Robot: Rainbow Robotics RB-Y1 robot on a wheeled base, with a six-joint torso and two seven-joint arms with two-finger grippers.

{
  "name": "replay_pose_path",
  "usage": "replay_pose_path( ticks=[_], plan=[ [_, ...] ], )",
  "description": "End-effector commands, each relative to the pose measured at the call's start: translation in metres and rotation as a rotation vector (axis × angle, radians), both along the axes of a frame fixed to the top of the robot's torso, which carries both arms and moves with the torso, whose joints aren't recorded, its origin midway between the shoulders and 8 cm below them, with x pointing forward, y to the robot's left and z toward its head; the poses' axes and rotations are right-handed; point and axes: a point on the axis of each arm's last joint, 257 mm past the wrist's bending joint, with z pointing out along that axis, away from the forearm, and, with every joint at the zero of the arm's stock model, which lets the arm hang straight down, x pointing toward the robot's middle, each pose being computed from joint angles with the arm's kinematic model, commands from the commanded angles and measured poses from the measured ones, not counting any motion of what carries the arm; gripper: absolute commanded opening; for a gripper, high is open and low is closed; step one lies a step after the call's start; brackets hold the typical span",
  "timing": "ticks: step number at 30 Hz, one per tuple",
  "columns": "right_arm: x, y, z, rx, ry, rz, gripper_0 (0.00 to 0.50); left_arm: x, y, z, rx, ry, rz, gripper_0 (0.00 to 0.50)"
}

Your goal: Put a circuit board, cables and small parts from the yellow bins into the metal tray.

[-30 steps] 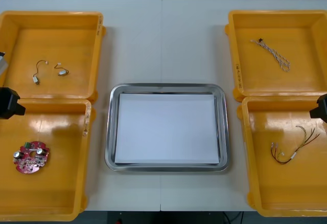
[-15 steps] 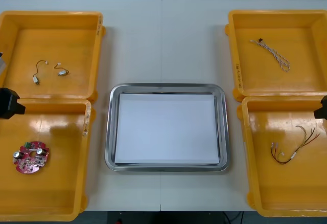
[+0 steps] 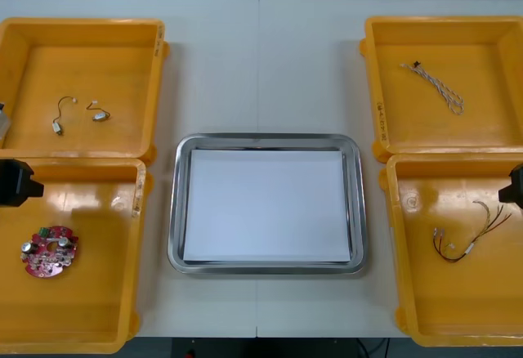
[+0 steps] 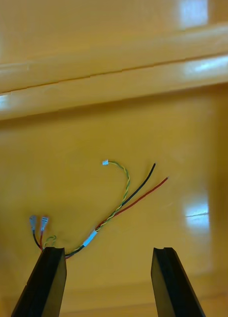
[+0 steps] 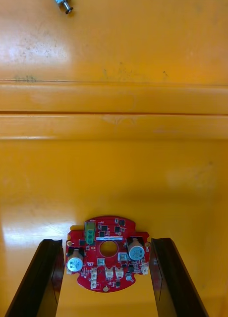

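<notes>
front view steeply overhead; wrist views close over its near bins (image 3: 90, 305)

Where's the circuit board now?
Front view: the circuit board lies in the near yellow bin on the robot's left, beside the metal tray.

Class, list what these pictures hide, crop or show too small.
Front view: small metal parts too small to identify; left arm, right arm cut by side edges.
Left wrist view: past left tool, small metal part cut by edge.
Right wrist view: cable partly behind right tool's finger.
</notes>
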Motion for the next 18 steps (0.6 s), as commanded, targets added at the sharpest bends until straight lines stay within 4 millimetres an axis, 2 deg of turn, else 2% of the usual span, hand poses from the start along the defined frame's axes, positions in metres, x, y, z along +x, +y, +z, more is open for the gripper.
replay_pose_path(
  ticks=[1,5,12,18],
  plan=[
    [-0.006,0.003,-0.004,0.060,-0.052,-0.097,0.500,-0.008,0.014,-0.003,0.061,0.004,-0.057,0.500],
    [-0.009,0.004,-0.011,0.078,-0.062,-0.131,0.500,-0.009,0.013,-0.011,0.067,0.007,-0.060,0.500],
    [-0.023,0.005,-0.039,0.110,-0.046,-0.187,0.500,-0.012,0.013,-0.031,0.077,0.000,-0.064,0.500],
    [-0.031,0.010,-0.055,0.145,-0.044,-0.222,0.500,-0.017,0.016,-0.043,0.095,0.016,-0.063,0.500]
  ],
)
